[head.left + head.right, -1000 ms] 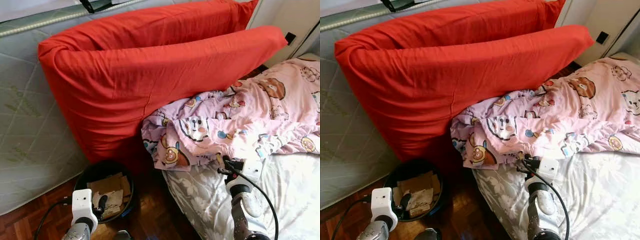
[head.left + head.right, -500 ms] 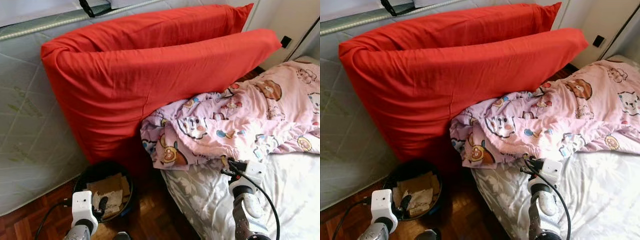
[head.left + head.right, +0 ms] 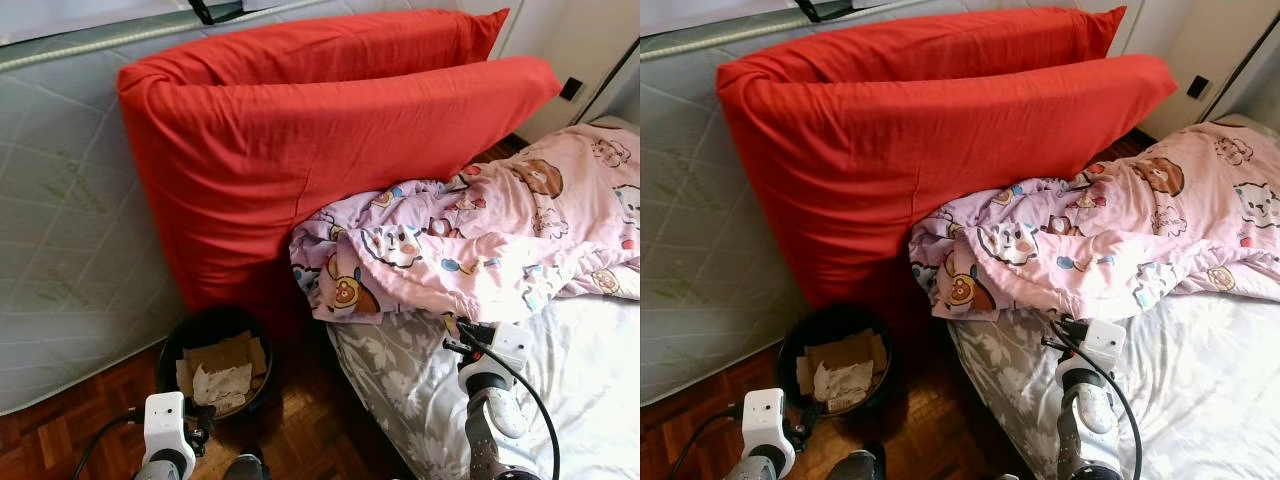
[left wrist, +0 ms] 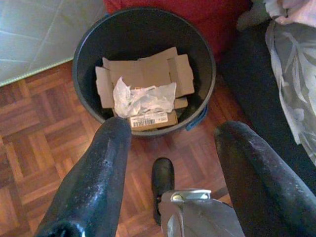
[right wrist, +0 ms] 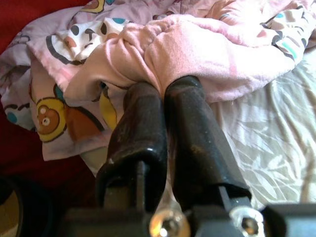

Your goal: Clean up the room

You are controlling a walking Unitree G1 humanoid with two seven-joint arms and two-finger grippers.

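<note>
Right gripper (image 5: 165,94) clamped on pink blanket (image 3: 480,250) edge.

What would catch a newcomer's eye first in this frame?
A big folded red mattress leaning against an upended mattress. Below them, a pink cartoon-print blanket is heaped on the bed, its edge pinched by the right gripper. A black bin of cardboard and crumpled paper stands on the floor.

Left end effector (image 4: 168,133) hangs low with fingers spread; right end effector (image 5: 165,91) reaches forward, fingers pressed together.
</note>
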